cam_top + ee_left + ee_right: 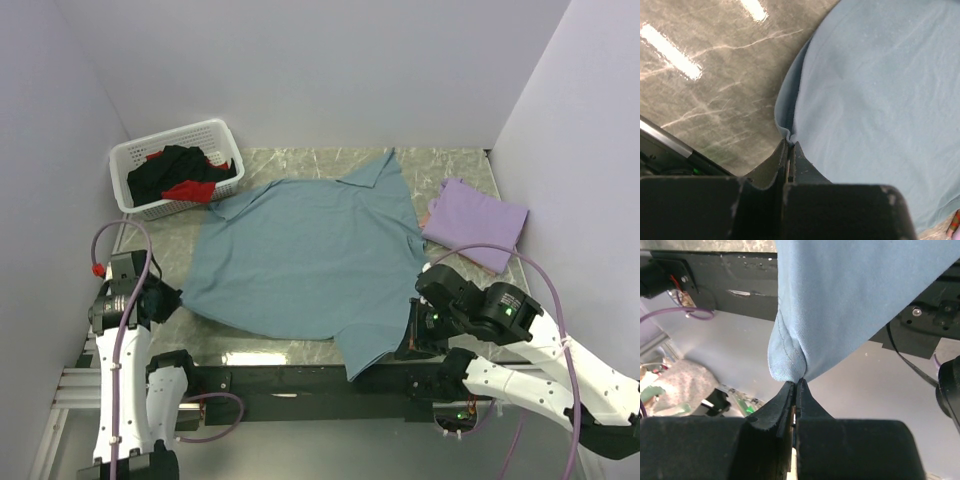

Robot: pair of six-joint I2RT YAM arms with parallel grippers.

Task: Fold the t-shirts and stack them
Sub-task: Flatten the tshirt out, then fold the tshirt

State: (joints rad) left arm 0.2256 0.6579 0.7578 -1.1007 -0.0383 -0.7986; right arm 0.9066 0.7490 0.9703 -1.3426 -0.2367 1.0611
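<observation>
The large teal-blue t-shirt (pixel 310 255) lies spread flat over the middle of the marble table (pixel 455 168). My left gripper (pixel 178 297) is shut on its near left edge; in the left wrist view the jaws (pixel 790 143) pinch a small fold of the shirt (pixel 875 90) well above the tabletop. My right gripper (pixel 413 335) is shut on the near right corner, which hangs past the table's front edge; the right wrist view shows the jaws (pixel 797 383) closed on the shirt's hem (pixel 840 305). A folded lavender t-shirt (pixel 475 225) lies at the right.
A white slotted basket (pixel 215 128) at the back left holds a black shirt (pixel 170 168) and a red shirt (pixel 188 190). Walls close in the left, back and right. A black frame bar (pixel 300 385) runs along the table's near edge.
</observation>
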